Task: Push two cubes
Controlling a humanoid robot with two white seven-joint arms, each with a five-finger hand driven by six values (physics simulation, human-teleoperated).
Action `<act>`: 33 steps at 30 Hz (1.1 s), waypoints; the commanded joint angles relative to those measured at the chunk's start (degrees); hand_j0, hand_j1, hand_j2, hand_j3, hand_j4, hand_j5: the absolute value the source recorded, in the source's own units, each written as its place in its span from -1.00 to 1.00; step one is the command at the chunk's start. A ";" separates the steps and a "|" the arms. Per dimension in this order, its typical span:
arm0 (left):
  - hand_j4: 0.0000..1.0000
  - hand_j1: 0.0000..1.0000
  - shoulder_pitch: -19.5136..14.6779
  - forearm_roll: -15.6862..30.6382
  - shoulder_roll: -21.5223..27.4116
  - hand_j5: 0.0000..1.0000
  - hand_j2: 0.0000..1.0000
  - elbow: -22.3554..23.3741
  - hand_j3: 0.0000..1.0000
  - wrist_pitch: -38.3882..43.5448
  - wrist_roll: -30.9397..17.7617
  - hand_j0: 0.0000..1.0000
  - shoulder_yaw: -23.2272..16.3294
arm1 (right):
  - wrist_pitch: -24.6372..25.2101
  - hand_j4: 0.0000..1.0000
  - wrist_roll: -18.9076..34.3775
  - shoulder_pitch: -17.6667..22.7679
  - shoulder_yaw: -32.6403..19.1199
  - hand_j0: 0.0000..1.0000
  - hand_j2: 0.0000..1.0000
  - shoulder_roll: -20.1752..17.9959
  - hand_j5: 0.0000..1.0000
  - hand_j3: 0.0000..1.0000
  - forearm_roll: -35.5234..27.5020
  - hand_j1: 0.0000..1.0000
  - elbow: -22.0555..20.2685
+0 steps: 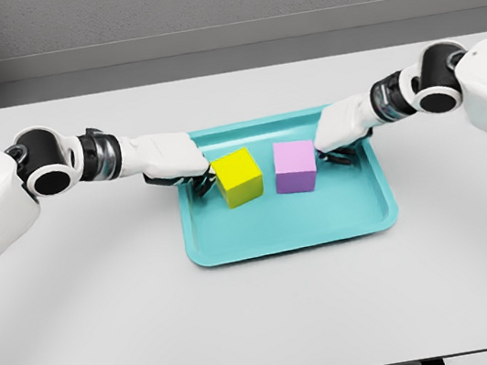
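A teal tray (235,244) lies centred on a pale grey table (92,336).

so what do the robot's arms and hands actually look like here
Both arms have smooth glossy white shells. Each has a round black joint ringed in white, followed by a banded black and grey metallic wrist section. The left hand and right hand have white backs with dark fingers underneath. No cables, markings or sleeves are visible.
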 commanded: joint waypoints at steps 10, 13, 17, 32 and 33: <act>-0.28 -0.28 -0.09 0.34 -0.72 -0.28 -0.28 0.84 -0.28 0.13 0.02 -0.28 1.03 | 0.08 -0.67 0.00 -1.93 1.14 -0.67 -0.67 -2.90 -0.67 -0.67 -0.32 -0.67 -0.32; -0.28 -0.28 -0.09 0.26 -0.98 -0.28 -0.28 1.28 -0.28 0.13 0.02 -0.28 1.03 | 0.08 -0.63 0.00 -2.02 1.76 -0.63 -0.63 -2.99 -0.63 -0.63 -0.32 -0.63 -0.85; -0.28 -0.28 -0.09 0.43 -0.98 -0.28 -0.28 1.98 -0.28 0.13 0.02 -0.28 1.03 | 0.08 -0.61 0.00 -2.90 2.72 -0.61 -0.61 -4.40 -0.61 -0.61 -0.32 -0.61 -2.52; -0.28 -0.28 -0.09 1.05 -2.83 -0.28 -0.28 4.71 -0.28 0.13 0.02 -0.28 2.00 | 0.08 -0.60 0.00 -5.54 5.89 -0.60 -0.60 -3.08 -0.60 -0.60 -0.41 -0.60 -2.43; -0.28 -0.28 -0.09 1.05 -2.91 -0.28 -0.28 4.71 -0.28 0.13 0.02 -0.28 2.26 | 0.08 -0.60 0.00 -5.62 5.98 -0.60 -0.60 -3.08 -0.60 -0.60 -0.41 -0.60 -2.43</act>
